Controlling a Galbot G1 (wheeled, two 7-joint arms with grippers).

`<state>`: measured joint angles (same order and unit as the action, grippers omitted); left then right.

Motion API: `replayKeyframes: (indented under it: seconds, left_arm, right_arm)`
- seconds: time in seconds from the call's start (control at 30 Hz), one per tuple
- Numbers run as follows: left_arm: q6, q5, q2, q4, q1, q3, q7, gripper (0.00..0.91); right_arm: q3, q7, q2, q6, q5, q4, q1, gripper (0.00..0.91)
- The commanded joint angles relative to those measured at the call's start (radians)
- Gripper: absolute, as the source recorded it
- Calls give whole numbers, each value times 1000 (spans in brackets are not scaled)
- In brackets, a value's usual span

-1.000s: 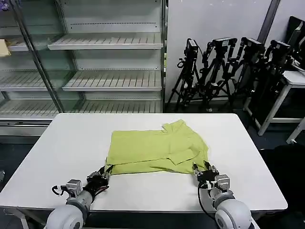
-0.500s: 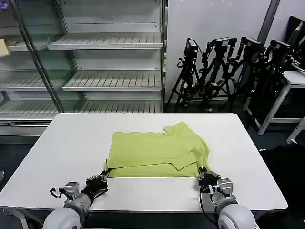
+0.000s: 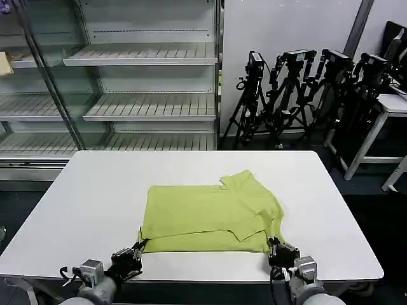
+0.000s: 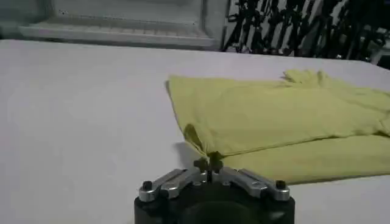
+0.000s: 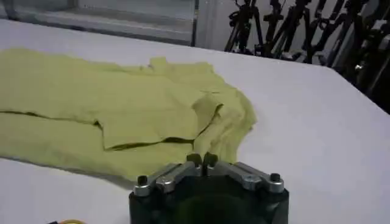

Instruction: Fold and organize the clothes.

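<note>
No readable text, label, brand, number or sign is shown on anything in these views.

A robotics lab or test studio was suggested by the surroundings. A plain white table was set on a dark floor before a white wall. Behind it, a glass-fronted display cabinet with bare white wire shelves, of the kind used in shops, was placed as a mock retail fixture. To the right, a cluster of black camera tripods was stored against the wall, and part of another white table was seen at the edge.
</note>
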<state>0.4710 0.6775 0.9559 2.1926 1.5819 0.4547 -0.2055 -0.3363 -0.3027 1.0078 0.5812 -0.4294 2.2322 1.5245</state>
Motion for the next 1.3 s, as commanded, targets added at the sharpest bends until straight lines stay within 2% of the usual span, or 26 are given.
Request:
replayKeyframes:
  seconds: [0.03,0.3,0.33,0.37,0.4,0.7,0.93,1.13,1.3]
  left_arm:
    - [-5,-9,-29,83,127,29,1,40]
    - [-3,-2,-57,100,154,64,-2,40]
    - [-3,-1,-58,100,154,66,-2,50]
    - [-2,1,-59,101,154,68,-4,443]
    - [2,3,-60,102,153,69,-9,907]
    - [31,20,-69,150,157,127,-18,907]
    - [33,86,-92,154,98,206,-36,907]
    - [34,171,-103,60,-56,161,-93,907]
    - [53,222,-106,-46,-234,98,-133,907]
  right_arm:
    - [-7,1,-19,-2,8,63,64,0]
    - [-4,-1,-49,-2,9,81,78,0]
    - [-4,-1,-52,-2,9,81,78,705]
    - [-4,-2,-54,-1,9,81,77,907]
    - [-4,-1,-57,-2,8,83,78,907]
    - [-69,7,-86,-8,0,129,57,907]
    - [-122,1,-115,-8,-66,127,-9,907]
    - [-58,-32,-108,-3,-123,18,-211,907]
    - [37,-52,-96,-2,-183,-125,-415,907]
